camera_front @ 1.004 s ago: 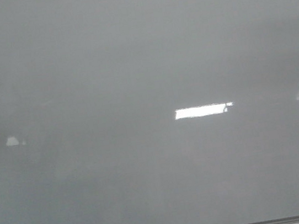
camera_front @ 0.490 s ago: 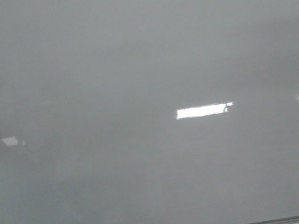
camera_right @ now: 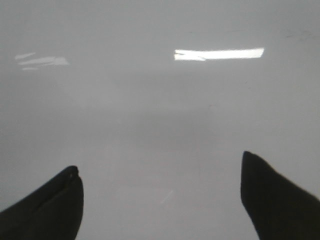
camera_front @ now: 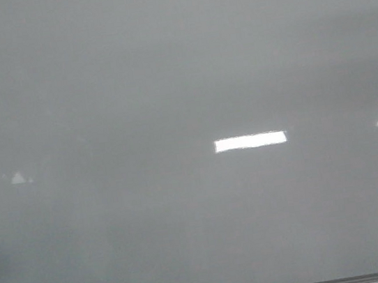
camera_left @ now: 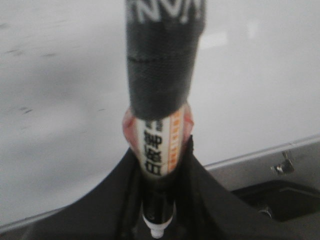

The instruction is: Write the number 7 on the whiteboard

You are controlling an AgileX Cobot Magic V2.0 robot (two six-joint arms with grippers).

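Whiteboard [camera_front: 198, 203] fills front view, bare: no stroke of number 7 visible, so writing judged not started. Left gripper [camera_left: 159, 165] clenched on marker [camera_left: 160, 105], tip in frame. Right gripper [camera_right: 160, 200] jaws spread, empty, facing board

The marker [camera_left: 159, 125] bears a label of black characters and white lettering on its dark wrap, both legible.
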